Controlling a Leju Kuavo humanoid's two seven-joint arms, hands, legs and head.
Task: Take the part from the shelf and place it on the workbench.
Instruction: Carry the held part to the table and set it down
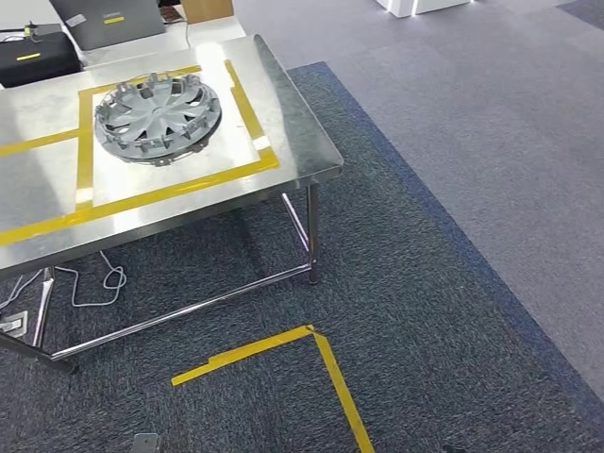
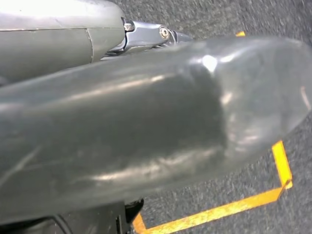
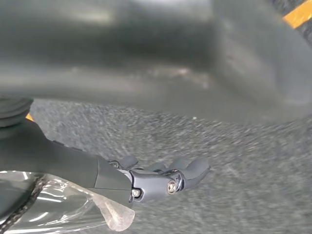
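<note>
The left hand (image 2: 147, 131) looms closest, a thick grey thumb over carpet (image 2: 221, 195); I cannot tell whether it grips anything. The right hand (image 3: 162, 178) hangs with fingers (image 3: 191, 168) stretched out, holding nothing. Beyond, the hubcap (image 1: 158, 117) lies on the workbench (image 1: 299, 142), inside yellow tape (image 1: 171, 193).

Grey hubcap (image 1: 158, 118) (spoked, clips along its rim) lies flat on the steel workbench (image 1: 299, 142), inside yellow tape

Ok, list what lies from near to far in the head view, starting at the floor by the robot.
Yellow floor tape corner → white cable under the table → steel workbench edge → grey wheel cover in its taped square → black case at the far end.
</note>
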